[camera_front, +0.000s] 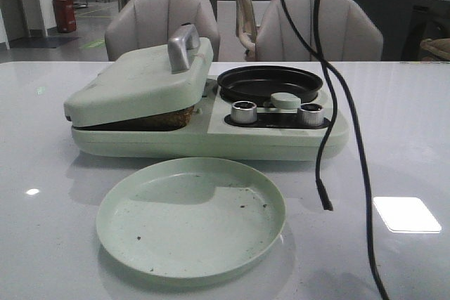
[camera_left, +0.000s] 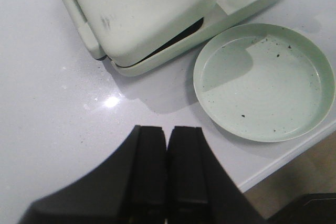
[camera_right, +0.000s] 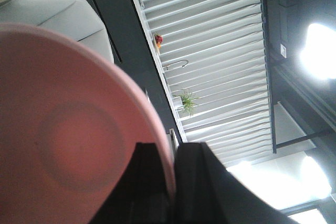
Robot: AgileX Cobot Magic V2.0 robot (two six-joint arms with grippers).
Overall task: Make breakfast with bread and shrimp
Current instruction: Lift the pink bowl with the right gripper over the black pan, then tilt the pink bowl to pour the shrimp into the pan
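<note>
The bread [camera_front: 167, 119] shows only as a brown edge under the shut lid [camera_front: 140, 82] of the pale-green breakfast maker [camera_front: 274, 142]. No shrimp is in view. The maker's black round pan [camera_front: 270, 83] looks empty. In the left wrist view my left gripper [camera_left: 168, 129] is shut on nothing, hovering over the white table near the maker's lid [camera_left: 142, 9] and the green plate [camera_left: 264, 80]. My right gripper [camera_right: 170, 153] is shut on the rim of a pink plate [camera_right: 68, 119], held up high and tilted, with its underside facing the camera. Neither gripper appears in the front view.
An empty pale-green plate [camera_front: 191, 216] with a few dark crumbs lies in front of the maker. Two black cables [camera_front: 325, 138] hang over the table's right side. Two silver knobs [camera_front: 244, 112] flank a green knob [camera_front: 285, 100]. Chairs [camera_front: 162, 22] stand behind the table.
</note>
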